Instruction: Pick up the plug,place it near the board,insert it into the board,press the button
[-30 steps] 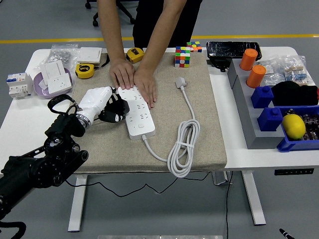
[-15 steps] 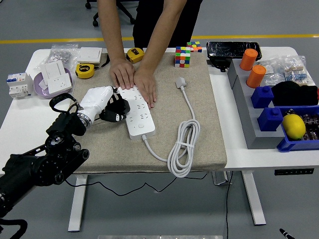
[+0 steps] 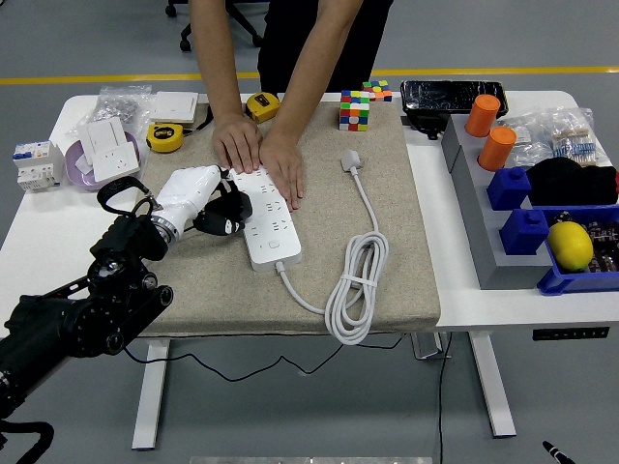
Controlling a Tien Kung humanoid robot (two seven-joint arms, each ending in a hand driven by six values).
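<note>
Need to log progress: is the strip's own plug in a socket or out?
Out. The plug lies loose on the beige mat, right of the power strip, its cable coiled nearby.

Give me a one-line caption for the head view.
Robot's left hand at the white power strip on the beige mat, a person's hands pressing its far end; plug lies unplugged alongside.

White power strip [image 3: 267, 221] lengthwise on beige mat, unplugged white plug [image 3: 351, 160] nearby, cable coiled.
</note>
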